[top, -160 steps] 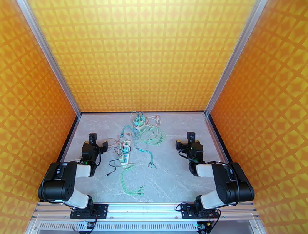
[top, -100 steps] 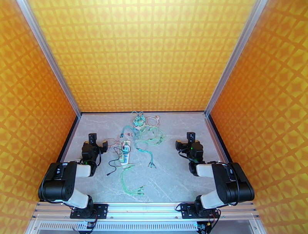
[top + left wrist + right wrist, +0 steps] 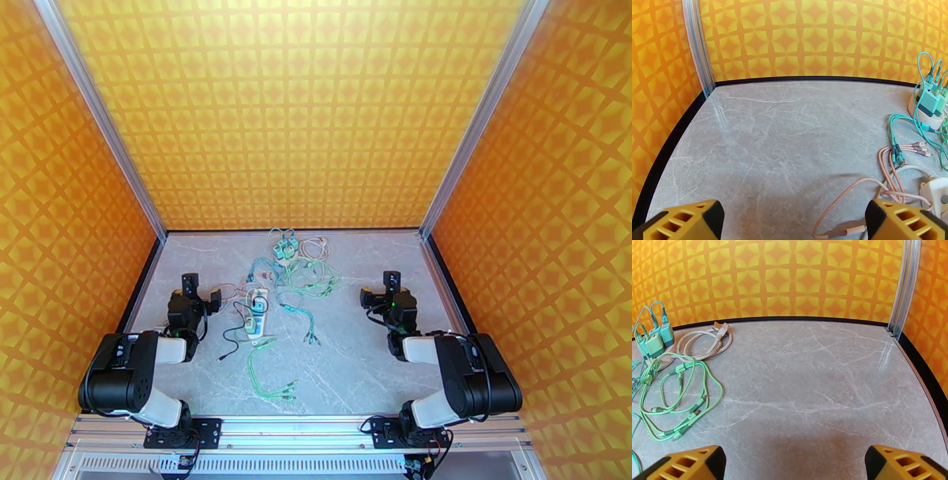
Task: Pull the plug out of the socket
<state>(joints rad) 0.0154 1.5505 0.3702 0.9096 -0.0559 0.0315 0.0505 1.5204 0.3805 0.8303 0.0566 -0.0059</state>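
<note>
A grey marble tabletop [image 3: 359,359] sits inside a booth of orange and yellow patterned walls. Loose cables are scattered across its middle, between the two arms.

A tangle of bright green cables [image 3: 306,286] sprawls right of centre, and another green cable [image 3: 265,371] loops nearer the arm bases. A thin black lead [image 3: 231,335] trails to the left. Near the back wall, several teal and pale green chargers [image 3: 929,102] stand upright on a white base. A coiled cream cable [image 3: 703,344] lies just beside them. Pink cables [image 3: 888,165] curl across the tabletop between the left tool and the strip.

The socket [image 3: 254,313] is a white power strip lying flat at the centre, closer to the left arm, with cables crossing around it. The plug [image 3: 251,322] looks like a small pale green block seated in the strip toward its near end. It is too small in the overhead view to make out more.

The left tool [image 3: 792,223] has its yellow fingers [image 3: 683,221] spread wide with nothing between them, over bare tabletop left of the strip. The right tool [image 3: 794,463] is also spread wide and empty, well apart from the strip on the right, with the green tangle between them.
</note>
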